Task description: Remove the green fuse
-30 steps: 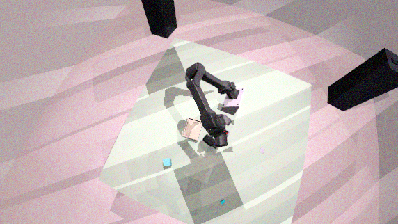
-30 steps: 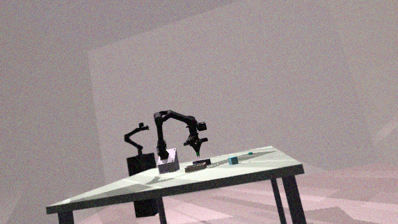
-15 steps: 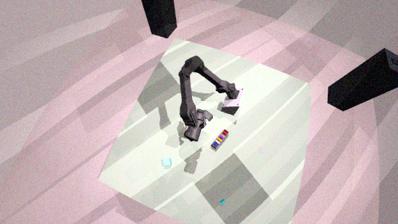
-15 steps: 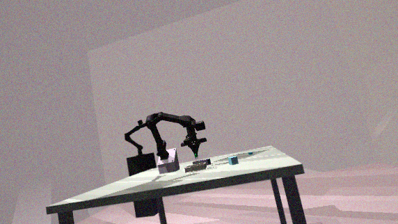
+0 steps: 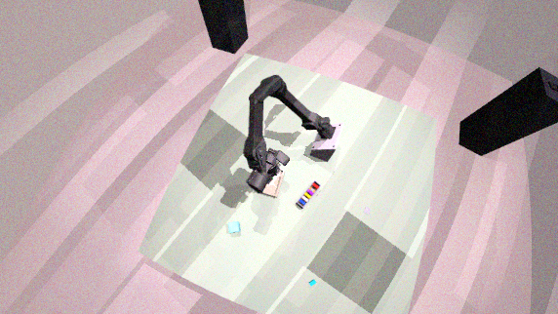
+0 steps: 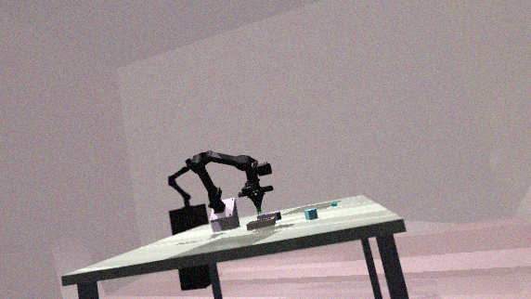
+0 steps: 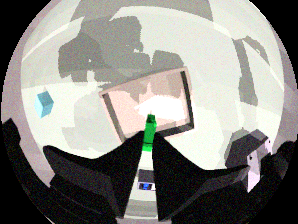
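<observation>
Hand: pinching the fuse, raised over the tray, well apart from the block on the tabletop. Step, by judgement: transfer to tray. Next: lower into the tray, then release.

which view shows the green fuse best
The wrist view: the green fuse sits between the jaws, above the tray. The exterior view shows only a small green tip under the gripper. In the top view the arm hides it.
</observation>
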You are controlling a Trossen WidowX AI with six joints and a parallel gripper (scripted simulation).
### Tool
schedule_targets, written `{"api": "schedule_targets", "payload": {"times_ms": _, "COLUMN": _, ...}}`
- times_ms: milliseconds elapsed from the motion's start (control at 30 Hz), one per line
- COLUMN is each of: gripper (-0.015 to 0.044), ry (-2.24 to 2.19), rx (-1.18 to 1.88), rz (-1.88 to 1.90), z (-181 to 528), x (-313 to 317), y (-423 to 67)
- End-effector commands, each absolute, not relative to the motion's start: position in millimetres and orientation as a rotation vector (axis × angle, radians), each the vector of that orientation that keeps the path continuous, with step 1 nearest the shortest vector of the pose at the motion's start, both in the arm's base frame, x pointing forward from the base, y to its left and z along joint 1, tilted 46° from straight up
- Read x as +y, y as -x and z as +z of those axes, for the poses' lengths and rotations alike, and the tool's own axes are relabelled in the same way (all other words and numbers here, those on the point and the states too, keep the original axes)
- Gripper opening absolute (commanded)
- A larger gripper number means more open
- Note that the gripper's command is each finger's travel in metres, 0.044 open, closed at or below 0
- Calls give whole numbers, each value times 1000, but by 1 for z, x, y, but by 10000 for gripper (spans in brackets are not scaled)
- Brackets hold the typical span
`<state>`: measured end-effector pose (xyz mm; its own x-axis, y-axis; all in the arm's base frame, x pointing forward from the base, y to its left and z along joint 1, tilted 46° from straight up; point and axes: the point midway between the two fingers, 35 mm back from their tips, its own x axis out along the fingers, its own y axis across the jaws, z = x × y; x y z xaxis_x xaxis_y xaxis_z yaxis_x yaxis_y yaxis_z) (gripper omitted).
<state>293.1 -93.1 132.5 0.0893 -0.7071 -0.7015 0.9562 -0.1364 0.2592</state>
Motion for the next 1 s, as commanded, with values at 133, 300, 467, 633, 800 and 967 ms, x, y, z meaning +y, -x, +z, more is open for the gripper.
{"api": "schedule_targets", "payload": {"times_ms": 133, "gripper": 0, "ry": -850, "rx": 378, "rz": -1498, "z": 124, "x": -103, "y": -294}}
{"api": "schedule_targets", "payload": {"times_ms": 300, "gripper": 0, "ry": -850, "rx": 378, "rz": -1498, "z": 118, "x": -109, "y": -294}}
{"api": "schedule_targets", "payload": {"times_ms": 467, "gripper": 0, "ry": -849, "rx": 377, "rz": -1498, "z": 113, "x": -115, "y": -294}}
{"api": "schedule_targets", "payload": {"times_ms": 633, "gripper": 0, "ry": -848, "rx": 376, "rz": -1498, "z": 109, "x": -119, "y": -295}}
{"api": "schedule_targets", "payload": {"times_ms": 800, "gripper": 131, "ry": -850, "rx": 372, "rz": -1497, "z": 112, "x": -117, "y": -295}}
{"api": "schedule_targets", "payload": {"times_ms": 967, "gripper": 263, "ry": -850, "rx": 372, "rz": -1497, "z": 112, "x": -117, "y": -295}}
